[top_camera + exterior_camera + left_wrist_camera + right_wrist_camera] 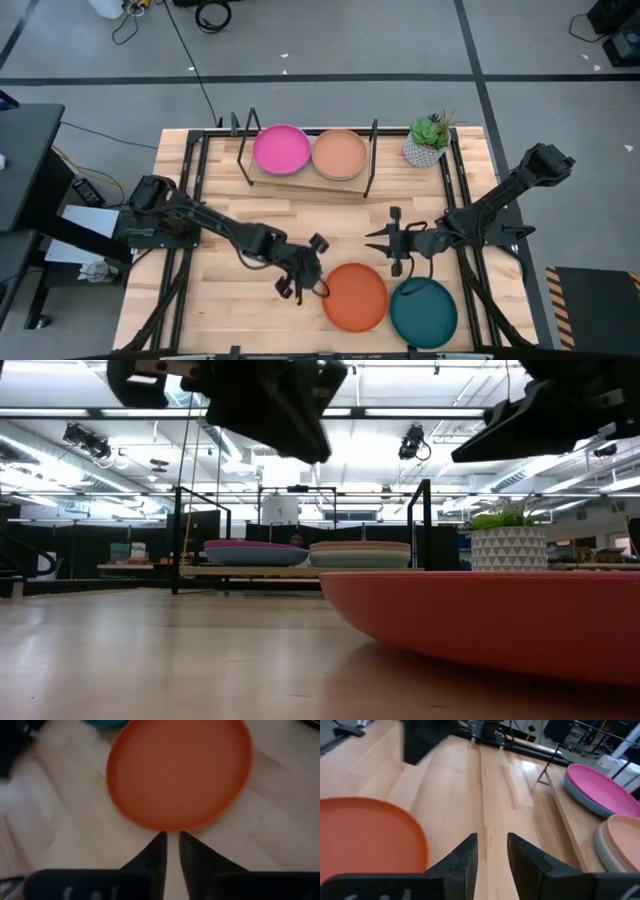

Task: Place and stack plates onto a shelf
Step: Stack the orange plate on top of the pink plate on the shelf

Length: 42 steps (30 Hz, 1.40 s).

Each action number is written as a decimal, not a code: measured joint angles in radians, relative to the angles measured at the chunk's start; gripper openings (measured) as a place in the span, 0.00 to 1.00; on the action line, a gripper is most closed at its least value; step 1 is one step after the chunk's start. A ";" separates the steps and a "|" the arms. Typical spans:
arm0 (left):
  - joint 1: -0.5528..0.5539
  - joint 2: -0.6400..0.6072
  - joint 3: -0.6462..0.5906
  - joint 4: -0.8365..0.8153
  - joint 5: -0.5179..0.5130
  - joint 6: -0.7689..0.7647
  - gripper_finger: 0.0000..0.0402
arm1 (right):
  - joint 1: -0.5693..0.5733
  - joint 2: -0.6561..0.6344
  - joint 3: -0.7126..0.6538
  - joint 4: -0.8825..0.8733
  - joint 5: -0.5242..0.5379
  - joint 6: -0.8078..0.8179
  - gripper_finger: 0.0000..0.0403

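An orange plate (355,297) lies flat on the table near its near edge, with a dark teal plate (423,312) to its right. On the shelf (292,178) at the far side stand two stacks, one topped by a magenta plate (281,150), the other by a cream-pink plate (340,153). My left gripper (312,285) (171,836) hovers above the orange plate's left rim (167,826), fingers a narrow gap apart, touching nothing. My right gripper (372,238) (492,840) hangs in the air over the table just beyond the orange plate, also narrowly open and empty.
A potted succulent in a white pot (428,140) stands at the shelf's right end. Thin black upright rods (373,160) flank the shelf. Black rails (460,200) run along the table's left and right sides. Bare wood lies between shelf and plates.
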 joint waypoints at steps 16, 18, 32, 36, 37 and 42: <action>-0.042 0.170 -0.001 0.093 -0.011 0.344 0.37 | -0.099 0.051 0.000 0.043 0.056 -0.059 0.27; -0.042 0.170 -0.002 0.093 0.000 0.386 0.37 | -0.111 0.074 0.000 0.058 0.056 -0.073 0.27; -0.008 0.170 -0.002 0.142 0.168 0.451 0.35 | -0.201 0.124 0.000 0.126 0.023 -0.138 0.27; -0.009 0.188 -0.002 0.148 0.176 0.452 0.35 | -0.217 0.124 0.000 0.115 0.018 -0.137 0.27; -0.010 0.201 -0.001 0.166 0.185 0.453 0.35 | -0.220 0.124 0.000 0.105 0.017 -0.134 0.27; -0.009 0.242 -0.002 0.190 0.203 0.459 0.35 | -0.235 0.124 -0.002 0.090 -0.002 -0.120 0.27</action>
